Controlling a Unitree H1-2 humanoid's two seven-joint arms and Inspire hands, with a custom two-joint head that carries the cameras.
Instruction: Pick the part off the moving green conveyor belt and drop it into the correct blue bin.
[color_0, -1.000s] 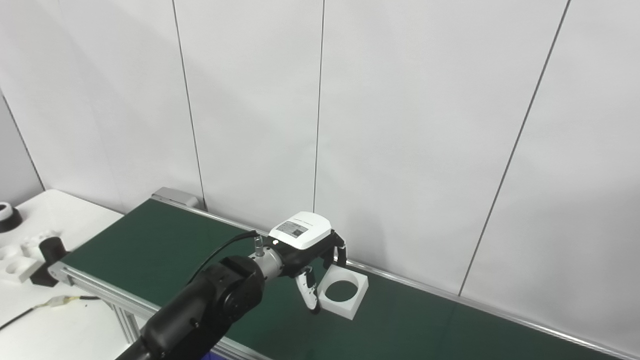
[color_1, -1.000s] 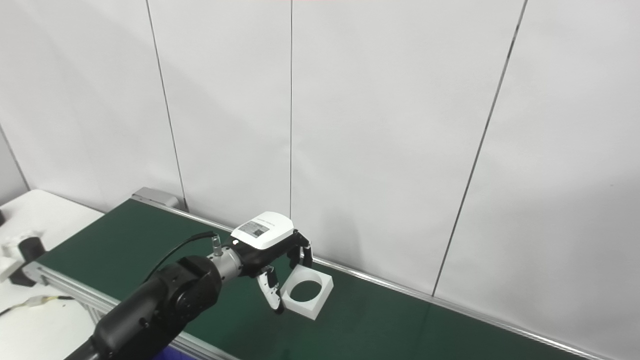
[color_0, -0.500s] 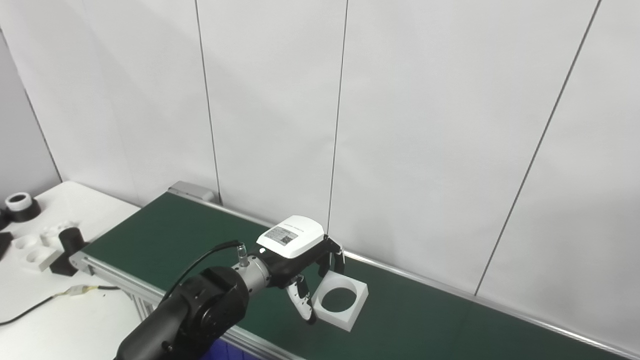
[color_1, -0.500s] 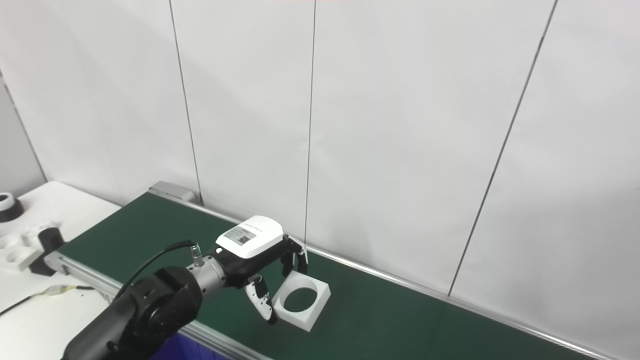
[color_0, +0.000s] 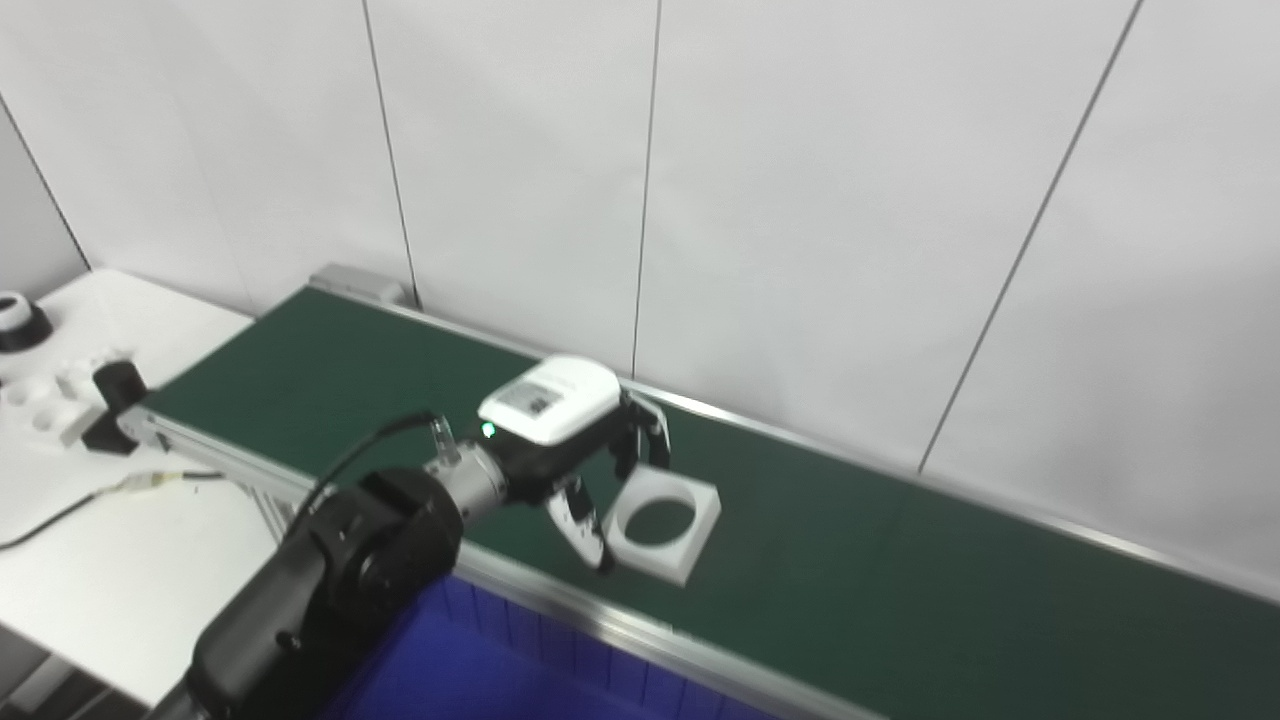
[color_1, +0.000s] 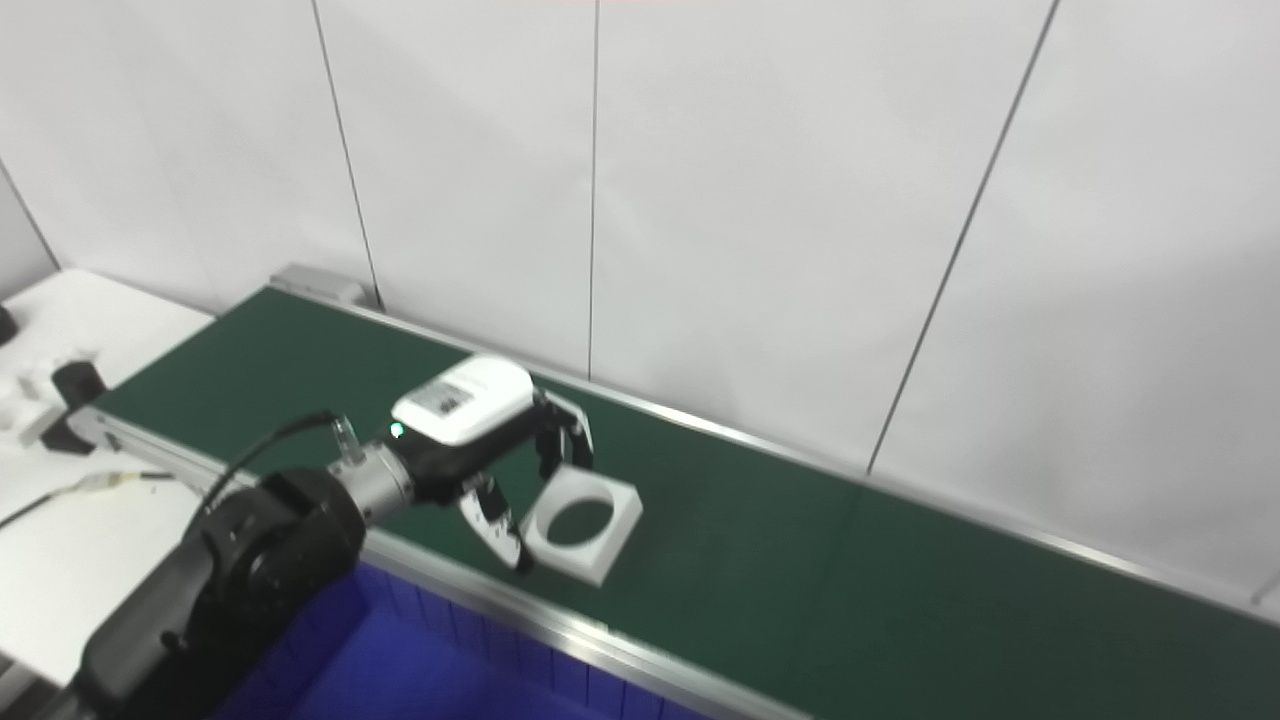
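Part between left hand's spread fingers

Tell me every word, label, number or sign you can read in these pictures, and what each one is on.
No text can be read here.
Label on the white back of the left hand: a dark square code and a line of print, too small and blurred to read.
White square part, green conveyor belt, blue bin: no markings visible.

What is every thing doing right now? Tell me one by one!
left hand: fingers closed around the white square part's corner
white square part: gripped, round hole facing up, over the belt
green conveyor belt: nothing else riding on it
blue bin: below the belt's near edge, inside hidden
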